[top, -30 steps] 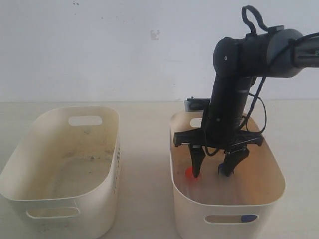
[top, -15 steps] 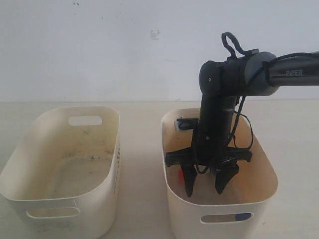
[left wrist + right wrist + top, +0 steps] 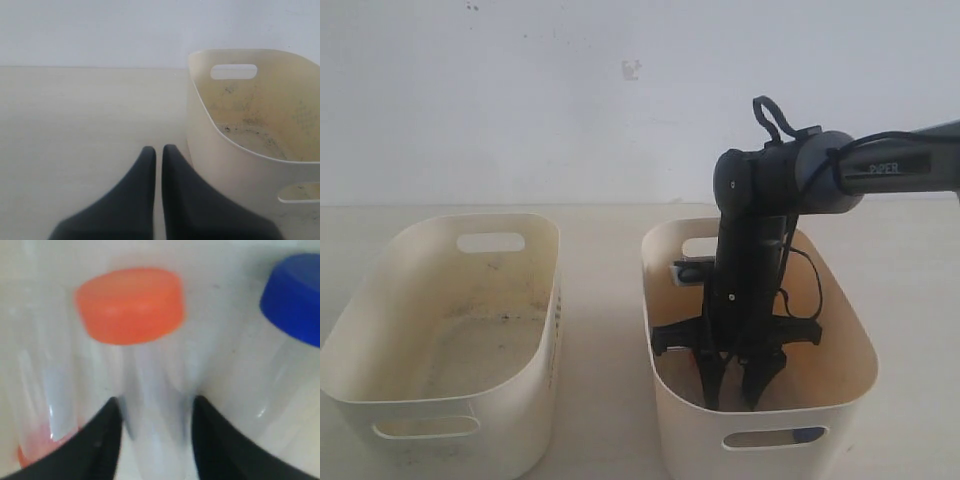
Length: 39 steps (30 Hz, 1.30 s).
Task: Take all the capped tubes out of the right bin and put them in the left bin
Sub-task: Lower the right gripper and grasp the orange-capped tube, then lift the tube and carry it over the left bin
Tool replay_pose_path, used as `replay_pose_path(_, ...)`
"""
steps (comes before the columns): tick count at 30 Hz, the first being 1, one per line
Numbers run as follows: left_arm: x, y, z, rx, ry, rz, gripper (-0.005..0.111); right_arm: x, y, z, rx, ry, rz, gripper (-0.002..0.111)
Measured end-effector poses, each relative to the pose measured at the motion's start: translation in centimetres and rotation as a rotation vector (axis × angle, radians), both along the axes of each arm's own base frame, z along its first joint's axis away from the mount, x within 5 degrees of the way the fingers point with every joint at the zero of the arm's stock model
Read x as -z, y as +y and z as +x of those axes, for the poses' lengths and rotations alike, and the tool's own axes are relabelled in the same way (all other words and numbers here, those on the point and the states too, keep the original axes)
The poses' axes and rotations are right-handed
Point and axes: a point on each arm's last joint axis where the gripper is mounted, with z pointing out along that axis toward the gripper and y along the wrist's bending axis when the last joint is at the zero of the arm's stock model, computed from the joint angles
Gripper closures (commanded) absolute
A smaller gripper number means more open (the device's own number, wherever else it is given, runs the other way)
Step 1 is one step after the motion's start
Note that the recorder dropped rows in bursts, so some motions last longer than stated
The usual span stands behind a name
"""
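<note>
Orange-capped tube between right pincer tips, wrist view only.

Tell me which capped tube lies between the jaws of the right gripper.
The tube with the red-orange cap: its clear body runs between the two black jaws. The blue-capped tube lies beside it, outside the jaws.

The dark grey arm has a black hand, looped cable and lettering, perhaps PiPER.
</note>
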Motion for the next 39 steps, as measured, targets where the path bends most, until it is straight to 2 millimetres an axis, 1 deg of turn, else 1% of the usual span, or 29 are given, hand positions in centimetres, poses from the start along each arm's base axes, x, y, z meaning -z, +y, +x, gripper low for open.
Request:
replay_pose_path(2,0.0,0.0,0.0,0.0,0.0,0.0,0.103,0.1,0.0,0.0,-0.001,0.001,-0.003,0.097)
replay_pose_path(4,0.0,0.0,0.0,0.0,0.0,0.0,0.103,0.1,0.0,0.0,-0.001,0.001,-0.003,0.107)
replay_pose_path(5,0.0,0.0,0.0,0.0,0.0,0.0,0.103,0.0,0.0,0.0,-0.004,0.0,-0.002,0.108)
replay_pose_path(9,0.0,0.0,0.0,0.0,0.0,0.0,0.103,-0.4,0.1,0.4,-0.027,-0.021,0.006,0.108)
replay_pose_path(11,0.0,0.0,0.0,0.0,0.0,0.0,0.103,-1.2,0.3,0.9,-0.037,-0.053,0.015,0.108)
replay_pose_path(13,0.0,0.0,0.0,0.0,0.0,0.0,0.103,-2.4,0.4,1.2,-0.044,-0.094,0.03,0.108)
replay_pose_path(17,0.0,0.0,0.0,0.0,0.0,0.0,0.103,-5.7,0.6,1.7,-0.053,-0.189,0.069,0.108)
replay_pose_path(20,0.0,0.0,0.0,0.0,0.0,0.0,0.103,-7.4,0.4,1.6,-0.058,-0.232,0.076,0.108)
replay_pose_path(25,0.0,0.0,0.0,0.0,0.0,0.0,0.103,-9.3,0.0,1.3,-0.073,-0.284,0.075,0.108)
replay_pose_path(31,0.0,0.0,0.0,0.0,0.0,0.0,0.103,-13.1,-0.5,0.3,-0.096,-0.369,0.119,0.108)
replay_pose_path(35,0.0,0.0,0.0,0.0,0.0,0.0,0.103,-16.1,-0.4,-1.0,-0.16,-0.411,0.229,0.108)
replay_pose_path(39,0.0,0.0,0.0,0.0,0.0,0.0,0.103,-18.1,1.2,-2.5,-0.247,-0.393,0.477,0.108)
